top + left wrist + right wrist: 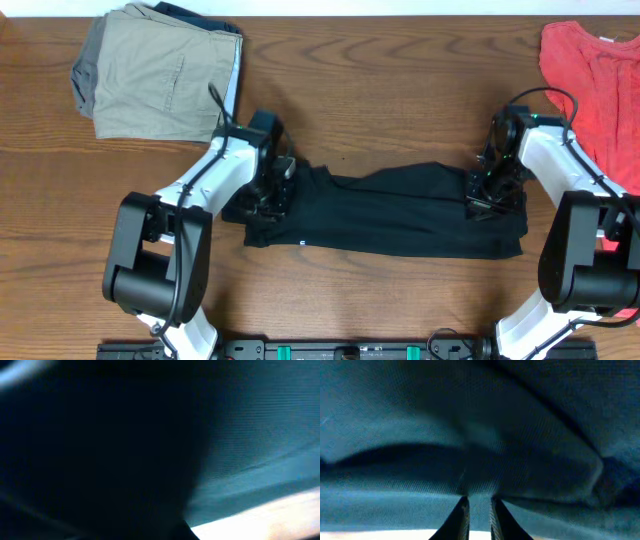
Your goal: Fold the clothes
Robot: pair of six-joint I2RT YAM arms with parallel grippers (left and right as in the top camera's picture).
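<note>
Brown wood-grain table (400,120) fills my overhead view, with both arm bases at its near edge.

Just beyond them lie the black clothes (390,215), spread as a long flat band running side to side. A small white logo (301,242) sits on the band's near edge, toward its left end.

The left gripper (270,197) rests down on the left end of the clothes. Its wrist camera shows only dark fabric pressed up close, so though that claw is shut, I cannot tell whether it has hold of anything.

The right gripper (487,195) sits on the right end of the clothes. In its wrist view the two fingers (461,515) stand almost together, only a thin slit between them. Their tips are buried in a fold of the black cloth, but they are not pinching it.

Beyond the left end of the clothes, at the far edge, a folded khaki garment (150,70) lies on top of a darker cloth (200,12).

Beyond the right end, in the far corner, lies a coral-red top (595,80), well apart from the clothes.
</note>
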